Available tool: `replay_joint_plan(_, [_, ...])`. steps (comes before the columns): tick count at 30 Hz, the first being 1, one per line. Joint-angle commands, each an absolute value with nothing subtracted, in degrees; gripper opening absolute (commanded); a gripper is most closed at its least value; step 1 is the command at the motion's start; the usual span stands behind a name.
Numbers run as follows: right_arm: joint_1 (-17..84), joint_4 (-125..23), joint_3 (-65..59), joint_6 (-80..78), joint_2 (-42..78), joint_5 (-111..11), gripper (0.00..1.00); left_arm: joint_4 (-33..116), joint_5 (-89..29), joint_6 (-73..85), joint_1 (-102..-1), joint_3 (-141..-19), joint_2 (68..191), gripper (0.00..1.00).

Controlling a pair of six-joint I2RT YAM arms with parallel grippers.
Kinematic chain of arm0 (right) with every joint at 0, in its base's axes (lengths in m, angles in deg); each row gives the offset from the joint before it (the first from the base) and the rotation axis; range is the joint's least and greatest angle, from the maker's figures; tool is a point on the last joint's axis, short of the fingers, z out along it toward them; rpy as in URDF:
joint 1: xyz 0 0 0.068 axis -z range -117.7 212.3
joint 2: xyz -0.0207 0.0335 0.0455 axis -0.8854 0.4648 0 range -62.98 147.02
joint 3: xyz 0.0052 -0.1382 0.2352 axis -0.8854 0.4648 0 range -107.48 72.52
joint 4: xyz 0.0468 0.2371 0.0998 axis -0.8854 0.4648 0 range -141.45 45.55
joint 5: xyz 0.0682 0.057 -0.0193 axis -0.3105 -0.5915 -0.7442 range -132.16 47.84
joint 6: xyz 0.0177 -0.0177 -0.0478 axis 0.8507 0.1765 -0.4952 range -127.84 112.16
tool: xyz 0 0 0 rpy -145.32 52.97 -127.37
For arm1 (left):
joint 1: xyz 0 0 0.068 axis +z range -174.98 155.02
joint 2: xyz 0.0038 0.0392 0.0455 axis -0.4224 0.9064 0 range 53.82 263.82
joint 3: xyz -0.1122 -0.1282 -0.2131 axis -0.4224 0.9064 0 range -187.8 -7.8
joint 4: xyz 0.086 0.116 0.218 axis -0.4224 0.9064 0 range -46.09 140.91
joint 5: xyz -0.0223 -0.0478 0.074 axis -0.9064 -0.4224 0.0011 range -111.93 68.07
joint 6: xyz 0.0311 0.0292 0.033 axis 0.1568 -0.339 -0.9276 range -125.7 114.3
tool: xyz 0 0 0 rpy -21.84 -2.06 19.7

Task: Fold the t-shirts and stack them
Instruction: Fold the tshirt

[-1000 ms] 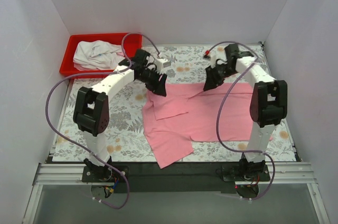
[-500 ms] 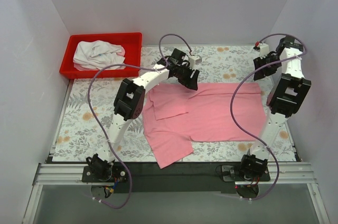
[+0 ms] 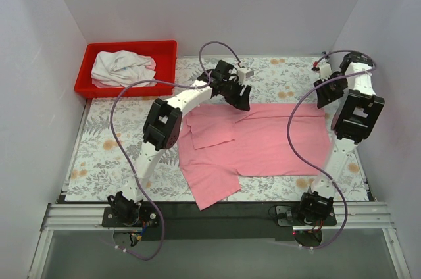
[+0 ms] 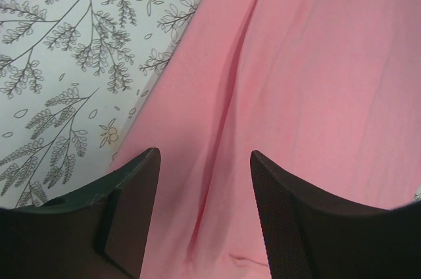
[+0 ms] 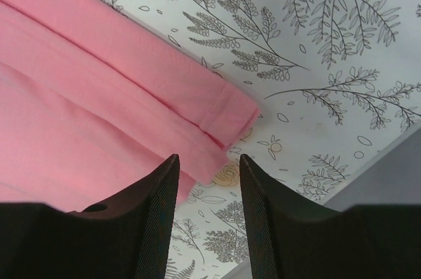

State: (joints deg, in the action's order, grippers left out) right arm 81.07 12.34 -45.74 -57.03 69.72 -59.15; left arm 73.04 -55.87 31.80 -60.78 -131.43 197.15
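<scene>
The pink t-shirt [image 3: 263, 141] lies partly folded on the floral table, one sleeve part hanging toward the near edge. My left gripper [image 3: 241, 99] hovers open over the middle of the shirt's far edge; in the left wrist view the pink cloth [image 4: 296, 81] fills the gap between the fingers [image 4: 135, 187], which hold nothing. My right gripper [image 3: 322, 98] is open just above the shirt's far right corner [image 5: 223, 118], and nothing is between its fingers [image 5: 158, 200]. The white t-shirt [image 3: 122, 67] lies crumpled in the red bin [image 3: 99, 88].
The red bin stands at the far left corner. White walls [image 3: 388, 62] close in the table on the left, back and right; the right arm is close to the right wall. The floral table cover [image 3: 112, 154] shows left of the shirt.
Both arms swung out along the shirt's far edge, left to mid-back, right to the far right corner. The raised fold now lies flat. In the last half second, both arms moved a little.
</scene>
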Motion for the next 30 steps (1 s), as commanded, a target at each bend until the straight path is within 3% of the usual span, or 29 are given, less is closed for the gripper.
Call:
replay_joint_plan(1, [82.69, 13.59, -46.49, -59.34, 69.73, -57.89, 0.48, 72.13, -57.62, 32.01, -62.6, -131.99, 195.33, 0.56])
replay_joint_plan(30, [83.92, 13.59, -46.13, -58.47, 72.9, -60.97, 0.41, 72.13, -55.86, 31.57, -65.5, -131.9, 197.17, 0.56])
